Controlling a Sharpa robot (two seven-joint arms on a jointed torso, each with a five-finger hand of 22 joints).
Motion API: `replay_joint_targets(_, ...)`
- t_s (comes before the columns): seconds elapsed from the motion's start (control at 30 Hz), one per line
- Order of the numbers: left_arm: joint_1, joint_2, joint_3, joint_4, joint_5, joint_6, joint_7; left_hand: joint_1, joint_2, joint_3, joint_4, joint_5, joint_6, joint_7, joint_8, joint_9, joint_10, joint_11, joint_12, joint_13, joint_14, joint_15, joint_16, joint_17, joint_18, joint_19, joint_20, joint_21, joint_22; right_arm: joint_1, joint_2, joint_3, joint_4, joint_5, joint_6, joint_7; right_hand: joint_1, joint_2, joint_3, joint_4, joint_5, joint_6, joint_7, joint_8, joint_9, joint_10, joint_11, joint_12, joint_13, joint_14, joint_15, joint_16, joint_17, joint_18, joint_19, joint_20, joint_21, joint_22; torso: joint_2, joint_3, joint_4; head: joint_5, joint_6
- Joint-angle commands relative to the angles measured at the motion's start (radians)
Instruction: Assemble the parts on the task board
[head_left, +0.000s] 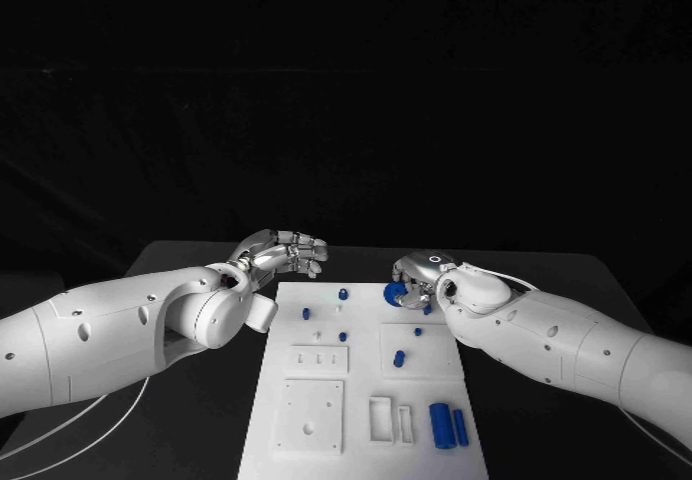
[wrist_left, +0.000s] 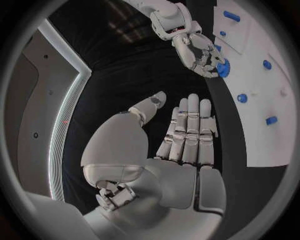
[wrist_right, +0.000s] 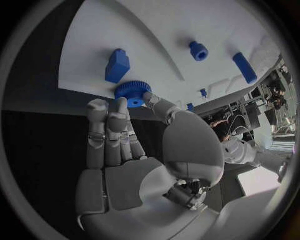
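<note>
- Here the right hand (head_left: 415, 279) is at the far right corner of the board (head_left: 325, 420), fingertips closed round a blue gear (head_left: 394, 292); the right wrist view shows thumb and fingers pinching its toothed rim (wrist_right: 132, 91).
- The gear sits at the board's far edge, seemingly just above or on the surface; whether it is seated on a peg I cannot tell. Gripping it by the rim probably leaves its centre free to go down over a post.
- A blocky blue part (wrist_right: 117, 65) stands just beside the gear, so the grip has little room on that side.
- The left hand (head_left: 286, 252) hangs over the black table (head_left: 188, 255) just beyond the board's far left corner. Its fingers lie straight and side by side, the thumb apart, and it holds nothing (wrist_left: 187, 135); it looks parked out of the way, ready to steady the board.
- Other small blue parts (head_left: 306, 313) are scattered across the far half of the board; two longer cylinders (head_left: 449, 425) lie side by side near the nearer right edge, next to a rectangular slot (head_left: 381, 418).
- By my reading, assembly is at an early stage: most parts look loose.
</note>
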Motion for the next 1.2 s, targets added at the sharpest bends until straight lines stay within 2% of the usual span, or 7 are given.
replay_joint_targets(0.03, 0.001, 0.001, 0.001, 0.001, -0.003, 0.014, 0.007, -0.005, -0.001, 0.000, -0.005, 0.000, 0.004, 0.000, -0.003, 0.001, 0.004, 0.000, -0.005, 0.001, -0.005, 0.000, 0.004, 0.001, 0.016, -0.008, 0.002, 0.004, 0.019, -0.006, -0.007, -0.004, 0.003, 0.018, 0.030, 0.007, -0.015, 0.000, 0.004, -0.003, 0.004, 0.002, -0.004, 0.005, 0.001, -0.040, -0.007, 0.113, 0.079, -0.003, -0.011, 0.006, 0.010, 0.084, -0.013, -0.003, 0.014, 0.022, -0.001, 0.0000, 0.0019, -0.001, -0.001)
replay_joint_targets(0.2, 0.001, 0.000, 0.001, 0.001, -0.003, 0.013, 0.007, -0.005, -0.001, 0.001, -0.005, 0.000, 0.004, -0.001, -0.004, 0.001, 0.004, 0.000, -0.005, 0.001, -0.005, 0.000, 0.004, 0.001, 0.016, -0.008, 0.002, 0.004, 0.019, -0.006, -0.015, -0.004, 0.011, 0.045, 0.041, 0.011, -0.020, -0.001, 0.005, -0.004, 0.002, 0.004, -0.005, 0.007, 0.001, -0.061, -0.011, 0.189, 0.101, -0.002, -0.011, 0.009, 0.019, 0.084, -0.016, -0.006, 0.028, 0.022, -0.001, 0.0001, 0.0015, 0.000, -0.001)
replay_joint_targets(0.57, 0.001, 0.000, 0.001, 0.001, -0.003, 0.014, 0.007, -0.006, -0.001, 0.001, -0.004, 0.000, 0.003, -0.001, -0.004, 0.002, 0.004, 0.000, -0.006, 0.001, -0.005, 0.001, 0.003, 0.001, 0.016, -0.009, 0.002, 0.004, 0.019, -0.006, -0.012, -0.004, 0.003, 0.055, 0.085, 0.009, -0.037, 0.010, -0.031, -0.019, 0.010, 0.007, -0.005, 0.000, -0.006, -0.073, -0.016, 0.491, 0.206, -0.006, -0.015, 0.062, 0.096, 0.084, -0.016, -0.018, 0.103, 0.025, -0.001, 0.0004, 0.0019, -0.001, -0.001)
replay_joint_targets(1.0, 0.001, -0.002, 0.001, 0.002, -0.002, 0.014, 0.006, -0.008, 0.000, 0.001, -0.003, 0.000, 0.003, 0.000, -0.004, 0.002, 0.004, 0.001, -0.006, 0.001, -0.005, 0.001, 0.003, 0.002, 0.016, -0.009, 0.002, 0.004, 0.019, -0.006, -0.013, -0.004, -0.008, 0.075, 0.127, 0.006, -0.056, 0.015, -0.049, -0.016, 0.026, 0.001, 0.002, -0.009, -0.013, -0.079, -0.009, 0.587, 0.206, -0.005, -0.008, 0.079, 0.144, 0.084, -0.024, -0.019, 0.158, 0.024, 0.000, 0.0003, 0.0017, -0.001, -0.003)
replay_joint_targets(1.2, 0.001, -0.002, 0.001, 0.002, -0.002, 0.015, 0.005, -0.009, 0.000, 0.000, -0.002, 0.000, 0.003, 0.000, -0.005, 0.002, 0.004, 0.001, -0.007, 0.002, -0.005, 0.001, 0.003, 0.002, 0.016, -0.009, 0.002, 0.004, 0.019, -0.006, -0.015, -0.004, -0.002, 0.074, 0.116, 0.009, -0.058, 0.029, -0.051, -0.017, 0.033, 0.048, 0.011, 0.012, -0.006, -0.078, 0.000, 0.613, 0.197, -0.002, 0.001, 0.087, 0.167, 0.084, -0.023, -0.023, 0.178, 0.023, -0.001, 0.0007, 0.0017, -0.002, -0.004)
